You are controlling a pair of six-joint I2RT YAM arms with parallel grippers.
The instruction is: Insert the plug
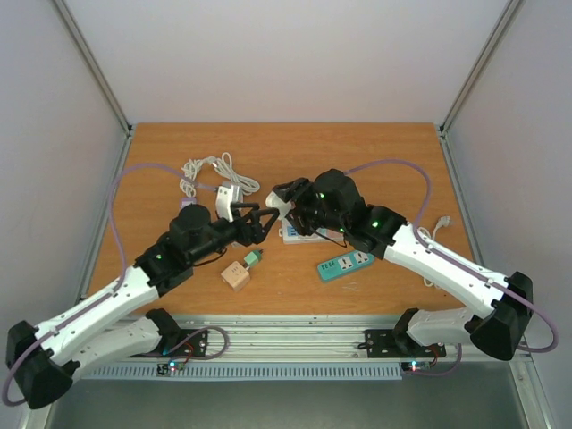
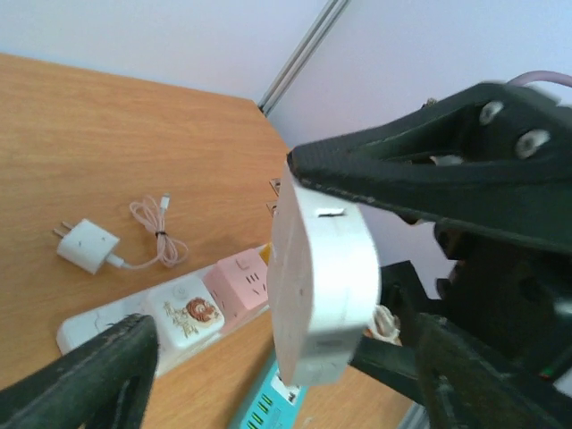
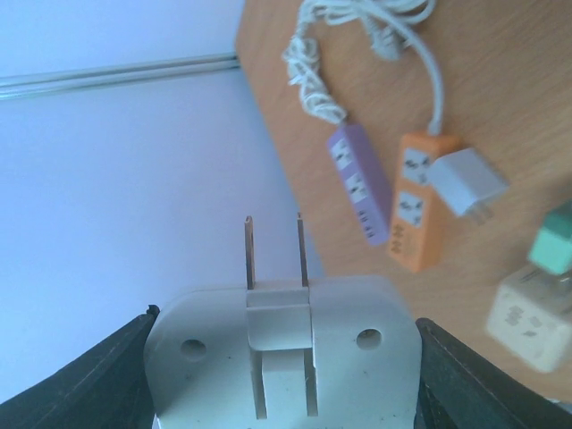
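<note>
The plug [image 3: 281, 349] is a flat white adapter with two metal prongs pointing away from the right wrist camera. My right gripper [image 3: 284, 380] is shut on its two sides and holds it in the air above the table's middle [image 1: 281, 206]. In the left wrist view the plug [image 2: 322, 286] hangs edge-on under the right gripper's black fingers [image 2: 420, 170]. My left gripper [image 2: 277, 384] faces it with jaws open, one finger on each side, neither touching the plug. From above, the left gripper [image 1: 264, 223] sits just left of the plug.
Below the plug lie a white power strip [image 2: 85, 326] carrying pink and white cube adapters and a teal strip [image 1: 344, 265]. A white charger with its cable [image 2: 88, 244] lies further off. Purple [image 3: 357, 183] and orange [image 3: 416, 214] strips and a beige cube [image 1: 236, 275] adapter lie to the left.
</note>
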